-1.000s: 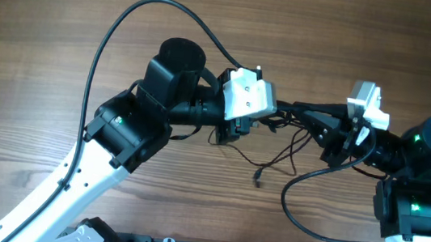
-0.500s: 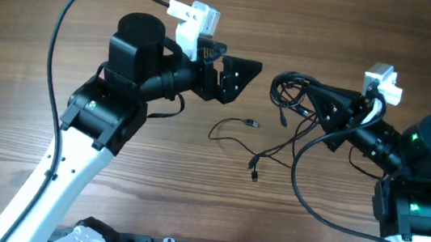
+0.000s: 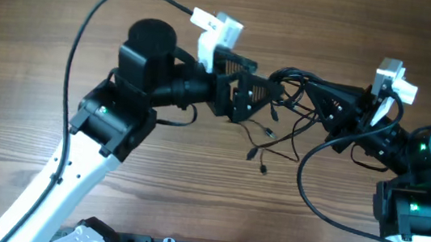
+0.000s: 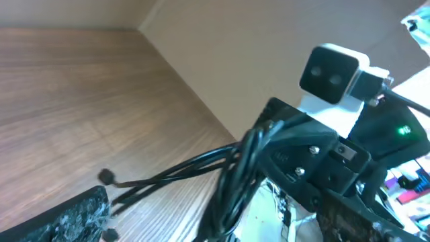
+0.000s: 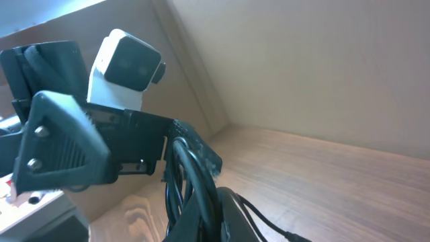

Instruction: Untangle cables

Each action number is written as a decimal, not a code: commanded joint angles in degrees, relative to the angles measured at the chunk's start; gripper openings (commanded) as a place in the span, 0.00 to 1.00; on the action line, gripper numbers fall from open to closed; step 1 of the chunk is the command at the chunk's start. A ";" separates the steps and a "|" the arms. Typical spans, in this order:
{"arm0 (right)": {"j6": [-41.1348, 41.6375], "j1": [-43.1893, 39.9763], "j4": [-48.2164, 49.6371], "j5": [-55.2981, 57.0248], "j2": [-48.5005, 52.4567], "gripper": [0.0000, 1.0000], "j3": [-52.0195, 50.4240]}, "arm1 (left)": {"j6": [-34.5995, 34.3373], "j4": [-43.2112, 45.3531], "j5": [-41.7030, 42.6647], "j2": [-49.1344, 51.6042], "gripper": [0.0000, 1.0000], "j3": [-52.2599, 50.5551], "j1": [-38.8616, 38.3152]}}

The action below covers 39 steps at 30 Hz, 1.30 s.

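The cable bunch (image 3: 285,84) is held clamped in the right gripper (image 3: 315,100), its plugged ends trailing below towards the wooden table (image 3: 34,2). The left gripper (image 3: 250,100), drawn off half a second ago, is brought back just beside the right gripper. Its finger gap is wide. A handover to the left gripper seems to be prepared.

Thin black cables (image 3: 291,87) all bunched up in one messy tangle. A few loose strands hang below it, small plugs (image 3: 263,169) on the ends.

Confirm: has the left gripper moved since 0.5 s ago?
Yes. Against the table grain, the left gripper shifted right and slightly down-frame, up to the cables the right gripper holds.
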 commanded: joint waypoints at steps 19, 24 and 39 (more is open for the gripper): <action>3.28 0.17 6.03 -5.25 2.43 0.88 0.17 | 7.41 3.23 -5.20 0.22 0.04 0.59 -3.10; 2.75 -3.61 1.53 -5.22 2.43 1.00 0.17 | 7.41 1.33 -11.52 0.20 0.04 0.59 0.48; -31.58 -6.14 -9.18 -4.72 2.43 0.93 0.17 | 6.97 1.53 -9.53 0.22 0.04 0.59 -3.06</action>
